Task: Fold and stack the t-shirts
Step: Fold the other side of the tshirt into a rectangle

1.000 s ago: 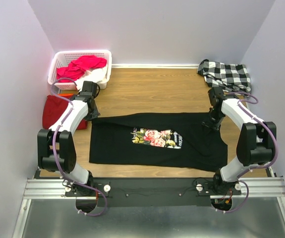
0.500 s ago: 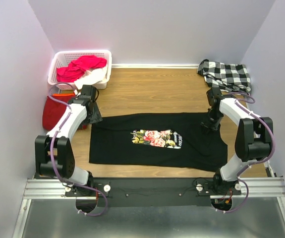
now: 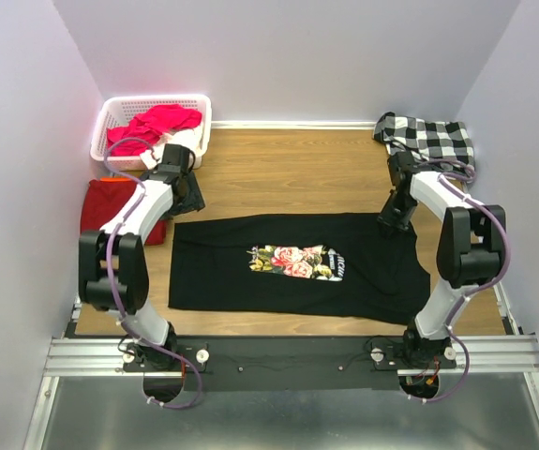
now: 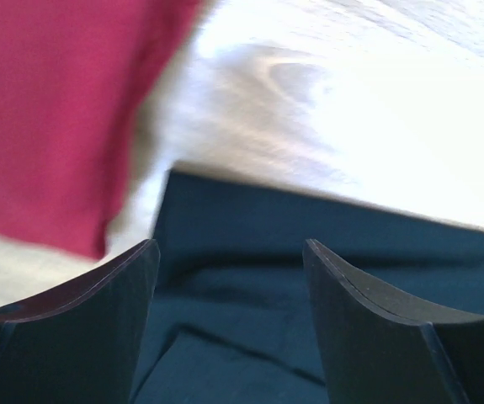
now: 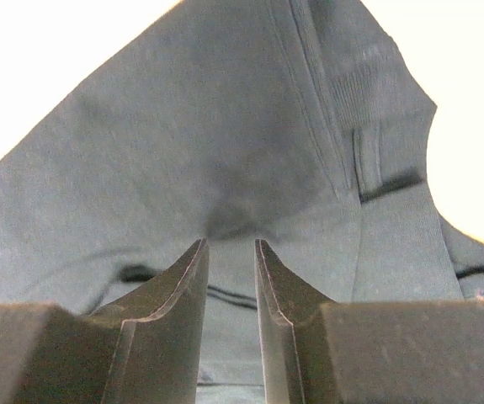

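The black t-shirt (image 3: 232, 272) lies spread flat on the wooden table, its rose print (image 3: 297, 261) at the middle. My left gripper (image 3: 189, 199) hangs just beyond the shirt's far left corner, jaws wide open with nothing between them. In the left wrist view it (image 4: 229, 244) looks down on black cloth (image 4: 250, 337). The dark-red t-shirt (image 3: 100, 211) lies folded left of that corner and shows as dark-red cloth (image 4: 48, 109) in the same view. My right gripper (image 3: 391, 222) sits over the far right part by the collar. Its jaws (image 5: 231, 242) stand narrowly apart, with flat cloth (image 5: 183, 126) showing through the gap.
A white basket (image 3: 110, 105) with pink and white clothes (image 3: 157, 127) stands at the far left corner. A black-and-white checked garment (image 3: 428, 141) lies at the far right corner. Bare wood (image 3: 288, 169) stretches between them. Walls close in on three sides.
My left gripper has opened, let go of the black shirt's far left corner and drawn back toward the basket. The right gripper has shifted slightly farther away, its jaws unchanged.
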You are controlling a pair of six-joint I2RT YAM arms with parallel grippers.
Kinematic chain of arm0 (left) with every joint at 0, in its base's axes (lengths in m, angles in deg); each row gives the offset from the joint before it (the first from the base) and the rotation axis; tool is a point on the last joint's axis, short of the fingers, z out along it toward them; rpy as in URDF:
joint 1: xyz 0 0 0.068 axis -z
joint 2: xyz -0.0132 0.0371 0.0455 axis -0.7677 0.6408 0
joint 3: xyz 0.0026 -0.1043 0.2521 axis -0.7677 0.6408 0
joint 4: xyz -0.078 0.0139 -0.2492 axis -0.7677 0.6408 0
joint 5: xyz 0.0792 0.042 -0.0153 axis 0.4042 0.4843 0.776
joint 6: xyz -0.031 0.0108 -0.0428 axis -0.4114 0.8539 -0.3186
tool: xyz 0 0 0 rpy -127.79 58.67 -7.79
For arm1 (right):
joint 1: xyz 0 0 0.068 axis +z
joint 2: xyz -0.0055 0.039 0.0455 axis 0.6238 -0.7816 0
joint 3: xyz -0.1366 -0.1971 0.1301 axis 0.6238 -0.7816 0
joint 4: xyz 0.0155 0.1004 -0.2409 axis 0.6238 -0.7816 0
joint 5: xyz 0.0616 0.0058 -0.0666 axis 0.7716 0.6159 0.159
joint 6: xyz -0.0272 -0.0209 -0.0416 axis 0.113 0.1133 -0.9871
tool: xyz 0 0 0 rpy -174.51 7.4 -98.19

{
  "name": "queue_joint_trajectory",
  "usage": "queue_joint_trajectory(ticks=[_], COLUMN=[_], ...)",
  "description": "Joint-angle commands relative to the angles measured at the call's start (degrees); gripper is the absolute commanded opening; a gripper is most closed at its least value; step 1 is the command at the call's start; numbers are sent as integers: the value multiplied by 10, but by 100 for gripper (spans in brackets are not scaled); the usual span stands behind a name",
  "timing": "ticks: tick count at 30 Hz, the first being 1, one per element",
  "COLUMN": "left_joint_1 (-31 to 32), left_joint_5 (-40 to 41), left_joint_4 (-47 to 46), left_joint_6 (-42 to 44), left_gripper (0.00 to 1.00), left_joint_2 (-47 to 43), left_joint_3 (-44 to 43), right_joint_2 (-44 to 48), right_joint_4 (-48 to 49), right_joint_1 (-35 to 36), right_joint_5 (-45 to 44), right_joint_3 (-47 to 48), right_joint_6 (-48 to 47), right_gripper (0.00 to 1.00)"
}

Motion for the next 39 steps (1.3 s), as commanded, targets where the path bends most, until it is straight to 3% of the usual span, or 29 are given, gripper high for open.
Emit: queue_joint_trajectory(ticks=[1, 13, 22, 28, 39], left_joint_1=[26, 50, 50, 49, 49], left_joint_5=[-34, -11, 7, 13, 2], left_joint_4=[-37, -42, -27, -2, 48], left_joint_6=[12, 9, 7, 13, 35], left_gripper=[77, 75, 75, 75, 75], left_joint_2=[55, 136, 209, 287, 422], left_joint_3=[-22, 0, -57, -166, -427], right_joint_2=[-41, -129, -182, -228, -334], right_joint_4=[16, 21, 20, 18, -17], right_joint_1=[-1, -4, -31, -80, -88], right_joint_5=[-31, -55, -43, -33, -58], right_joint_3=[38, 76, 117, 175, 357], right_joint_6=[-10, -20, -27, -40, -62], right_gripper=[37, 37, 37, 37, 36])
